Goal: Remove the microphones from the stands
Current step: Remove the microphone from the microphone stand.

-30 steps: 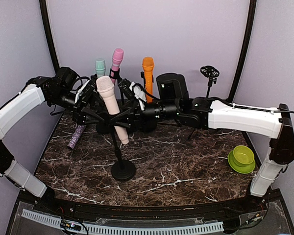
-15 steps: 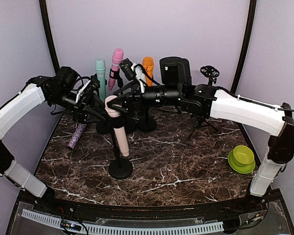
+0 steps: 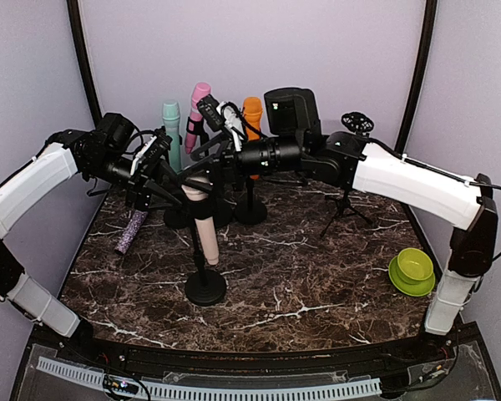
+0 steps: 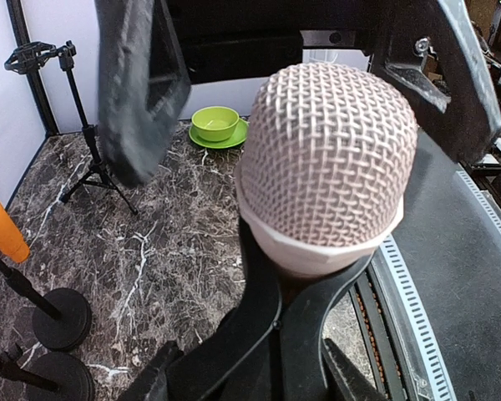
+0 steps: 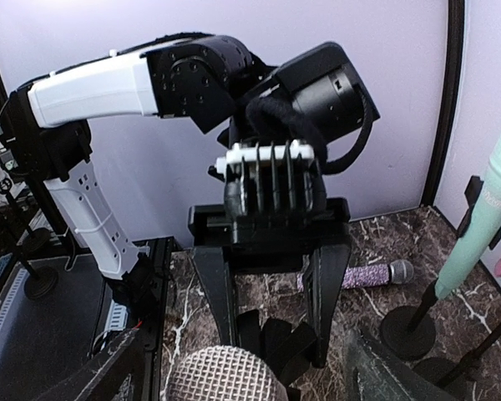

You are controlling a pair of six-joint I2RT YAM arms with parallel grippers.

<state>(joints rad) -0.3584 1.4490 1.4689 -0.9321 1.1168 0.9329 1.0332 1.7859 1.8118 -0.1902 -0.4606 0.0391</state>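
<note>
A pale pink microphone (image 3: 202, 225) sits tilted in the black clip (image 4: 275, 334) of a round-based stand (image 3: 205, 286) at the table's front middle. Its mesh head (image 4: 326, 163) fills the left wrist view and shows at the bottom of the right wrist view (image 5: 225, 376). My left gripper (image 3: 177, 196) (image 4: 246, 380) is shut on the clip just under the head; its fingers (image 5: 221, 292) straddle the clip's wings. Above, my right gripper (image 3: 202, 163) (image 5: 246, 380) stands open, its fingers (image 4: 138, 83) spread to either side of the head without touching it.
Behind stand teal (image 3: 171, 117), pink (image 3: 200, 96) and orange (image 3: 251, 113) microphones on stands and an empty tripod stand (image 3: 356, 125). A glittery purple microphone (image 3: 132, 230) lies at the left. A green bowl (image 3: 412, 269) sits at the right.
My right gripper has opened, let go of the microphone and risen above its head. The microphone's head has sunk lower. My left gripper has closed on the clip.
</note>
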